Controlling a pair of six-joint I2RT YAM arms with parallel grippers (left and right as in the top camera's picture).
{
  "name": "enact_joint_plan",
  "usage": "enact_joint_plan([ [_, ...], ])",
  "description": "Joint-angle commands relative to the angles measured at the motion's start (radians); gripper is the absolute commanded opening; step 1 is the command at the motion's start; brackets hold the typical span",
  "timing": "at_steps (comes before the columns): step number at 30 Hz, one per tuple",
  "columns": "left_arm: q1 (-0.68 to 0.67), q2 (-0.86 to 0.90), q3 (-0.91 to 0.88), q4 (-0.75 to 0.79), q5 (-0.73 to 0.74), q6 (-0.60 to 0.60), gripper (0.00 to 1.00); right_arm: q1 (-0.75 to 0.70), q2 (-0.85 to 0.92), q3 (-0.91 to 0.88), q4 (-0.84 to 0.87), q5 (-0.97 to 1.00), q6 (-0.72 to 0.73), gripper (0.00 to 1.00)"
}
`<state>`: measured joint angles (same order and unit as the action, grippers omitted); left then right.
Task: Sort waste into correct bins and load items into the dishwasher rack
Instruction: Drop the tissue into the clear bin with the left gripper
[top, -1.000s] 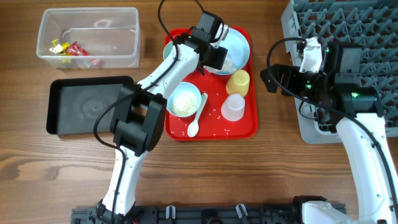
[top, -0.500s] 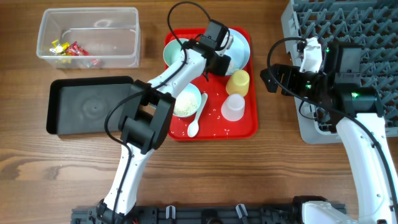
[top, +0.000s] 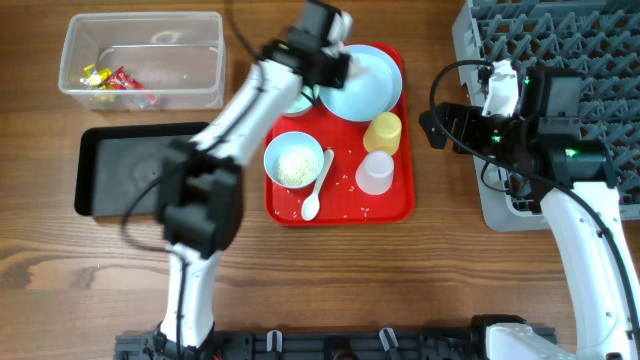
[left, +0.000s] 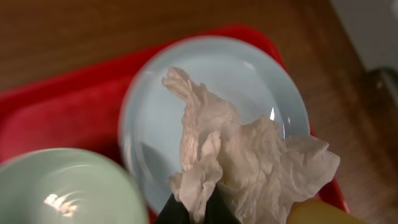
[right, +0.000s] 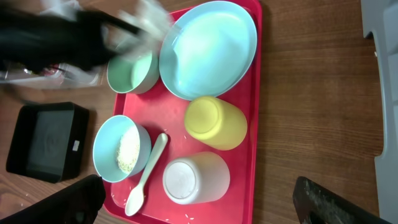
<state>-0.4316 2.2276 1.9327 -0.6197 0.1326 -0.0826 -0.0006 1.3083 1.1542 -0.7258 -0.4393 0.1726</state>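
left claw pinches the crumpled white tissue over the light blue plate; right claw spread wide.

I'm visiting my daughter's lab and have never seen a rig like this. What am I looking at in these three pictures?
Two robot arms work at a wooden table, and each ends in a two-finger gripper. The wide picture comes from a camera above the table. The other two come from cameras on the arms' wrists.

On the table is a red tray carrying a light blue plate, a bowl of rice, a second bowl, a yellow cup, a white cup and a spoon. Nearby are a clear tub holding candy wrappers, a black tray and a grey dishwasher rack.

The left gripper is shut on a crumpled tissue over the plate. The right gripper is open and holds nothing, beside the rack.
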Motion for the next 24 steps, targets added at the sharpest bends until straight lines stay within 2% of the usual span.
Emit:
enact_joint_plan([
  [1, 0.098, -0.121, 0.020, -0.026, 0.008, -0.016, 0.04, 0.003, 0.010, 0.016, 0.001, 0.018, 0.011, 1.00],
  [9, 0.365, -0.137, 0.019, -0.119, -0.018, -0.038, 0.04, 0.003, 0.010, 0.016, 0.005, 0.018, 0.011, 1.00],
  [15, 0.511, -0.129, 0.018, -0.145, -0.071, -0.038, 0.06, 0.003, 0.010, 0.016, 0.007, 0.018, 0.011, 1.00],
  [17, 0.531, -0.127, 0.018, -0.159, -0.071, -0.038, 0.24, 0.003, 0.010, 0.016, 0.006, 0.018, 0.011, 1.00],
  [18, 0.535, -0.126, 0.018, -0.163, -0.071, -0.038, 0.46, 0.003, 0.010, 0.016, 0.006, 0.018, 0.011, 1.00],
  [19, 0.537, -0.124, 0.018, -0.166, -0.071, -0.037, 0.78, 0.003, 0.010, 0.016, 0.006, 0.018, 0.011, 1.00],
  [20, 0.537, -0.121, 0.018, -0.168, -0.072, -0.037, 1.00, 0.003, 0.010, 0.016, 0.007, 0.018, 0.011, 1.00],
  [24, 0.535, -0.120, 0.018, -0.176, -0.069, -0.038, 1.00, 0.003, 0.010, 0.016, 0.006, 0.018, 0.010, 0.99],
])
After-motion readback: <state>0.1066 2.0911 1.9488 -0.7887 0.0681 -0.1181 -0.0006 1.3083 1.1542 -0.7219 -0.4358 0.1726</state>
